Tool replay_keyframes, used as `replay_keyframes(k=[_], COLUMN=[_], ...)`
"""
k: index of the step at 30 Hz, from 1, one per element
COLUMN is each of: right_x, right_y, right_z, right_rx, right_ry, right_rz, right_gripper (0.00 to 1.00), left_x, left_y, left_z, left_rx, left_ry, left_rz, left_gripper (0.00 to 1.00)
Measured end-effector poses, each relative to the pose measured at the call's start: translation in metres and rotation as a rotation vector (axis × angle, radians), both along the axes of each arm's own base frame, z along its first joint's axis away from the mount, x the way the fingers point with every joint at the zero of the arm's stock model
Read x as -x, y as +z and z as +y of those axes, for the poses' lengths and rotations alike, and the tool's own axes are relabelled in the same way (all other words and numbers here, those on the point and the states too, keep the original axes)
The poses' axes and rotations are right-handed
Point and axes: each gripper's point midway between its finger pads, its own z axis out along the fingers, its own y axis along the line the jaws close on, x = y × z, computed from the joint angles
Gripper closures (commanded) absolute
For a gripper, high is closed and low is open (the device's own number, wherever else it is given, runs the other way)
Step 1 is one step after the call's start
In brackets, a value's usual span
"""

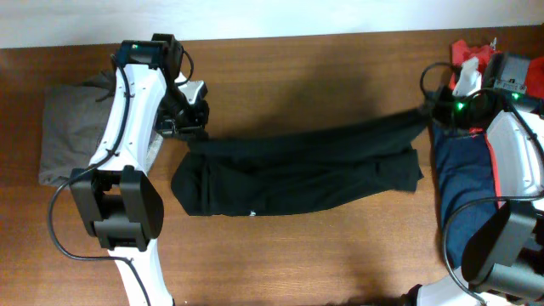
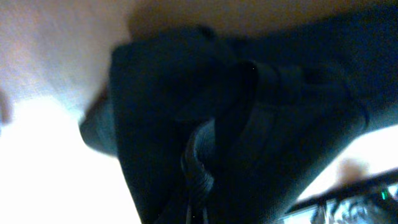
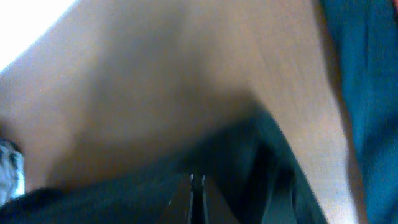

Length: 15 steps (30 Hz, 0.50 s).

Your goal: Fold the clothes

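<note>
Brown wood-grain tabletop [image 1: 297, 255]. Black T-shirt [image 1: 289, 170] lies across its middle as a long rumpled band of soft matte cotton. Navy garment [image 1: 463, 183] at the right edge, grey garment [image 1: 68, 136] at the left. Left pincer [image 1: 189, 129] is clenched on the shirt's far-left corner, right pincer [image 1: 427, 110] clenched on its raised far-right corner.

A brown wooden surface [image 1: 323, 255] carries everything. At its far left lies a grey garment [image 1: 68, 127], folded into a rough block and rumpled on top. At the far right a navy garment [image 1: 463, 183] spreads toward the near edge. A red garment [image 1: 467, 53] sits just behind it in the back corner. A white strip [image 1: 255, 15] runs along the surface's back edge.
</note>
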Motion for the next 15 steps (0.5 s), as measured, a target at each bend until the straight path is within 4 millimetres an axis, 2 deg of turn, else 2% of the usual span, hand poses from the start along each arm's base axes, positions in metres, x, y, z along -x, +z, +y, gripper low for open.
replay_keyframes(k=[3,11,15], right_x=[0.023,0.061,0.071], right_y=[-0.016,-0.031,-0.039], right_z=[-0.005,-0.014,-0.015], right_rx=[0.038,0.105,0.123], right_ry=[-0.024,-0.052,-0.053], right_rz=[0.123,0.304,0.347], right_gripper=[0.96,0.94,0.81], left_x=[0.02,0.064,0.081], left_y=[-0.002,-0.026,-0.038], left_z=[-0.002,-0.023,-0.021], left_rx=[-0.006,-0.027,-0.051], left_ry=[-0.026,-0.144,-0.16], left_rz=[0.08,0.234,0.305], left_gripper=[0.99,1.0,1.0])
